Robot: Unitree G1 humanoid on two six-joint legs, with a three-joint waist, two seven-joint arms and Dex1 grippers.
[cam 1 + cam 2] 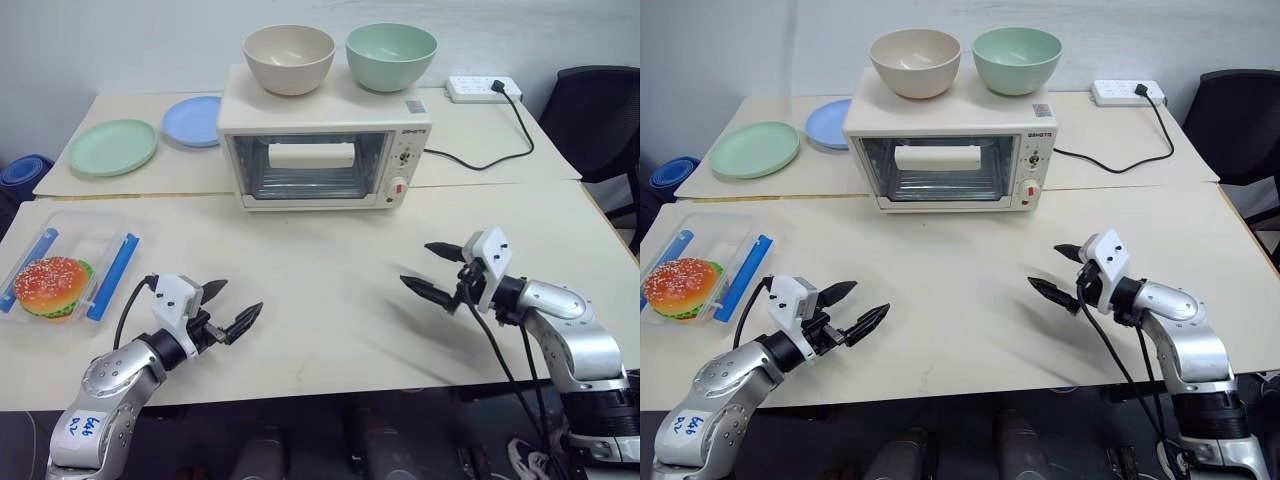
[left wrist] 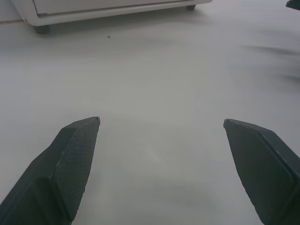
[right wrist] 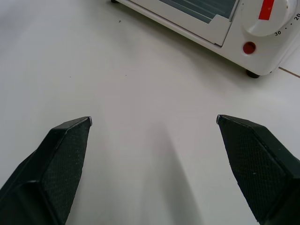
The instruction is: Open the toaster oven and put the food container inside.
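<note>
Cream-white and boxy, the toaster oven [image 1: 325, 150] sits toward the far middle of the pale, smooth tabletop [image 1: 330, 300], its glass door shut. Across the front of the glass I see a white bar handle [image 1: 313, 154] and a wire rack behind it. Knobs and a red button [image 1: 397, 186] run down its right panel. On its flat top stand two round, matte bowls side by side: a beige bowl [image 1: 289, 58] and a green bowl [image 1: 391, 55].

My left tool [image 1: 222, 310] hovers low over the near left of the tabletop, its two black tapered fingers spread wide with nothing between them. In the left wrist view the finger pads [image 2: 70, 164] show a fine cross-hatched texture above bare tabletop. My right tool [image 1: 436, 272] hangs over the near right, jaws equally wide and empty, pointing toward the oven's lower right corner.

At the tabletop's left edge, well apart from the oven, lies the food container [image 1: 70, 265], a clear rectangular plastic box with long blue clips on its sides. A toy hamburger [image 1: 50, 286] with a sesame-dotted bun rests at its near end.

Behind, on a second surface, a flat green plate [image 1: 113, 146] and a blue plate [image 1: 194, 120] lie beside each other. A white power strip [image 1: 482, 89] with a black cable lies off to the oven's right.
</note>
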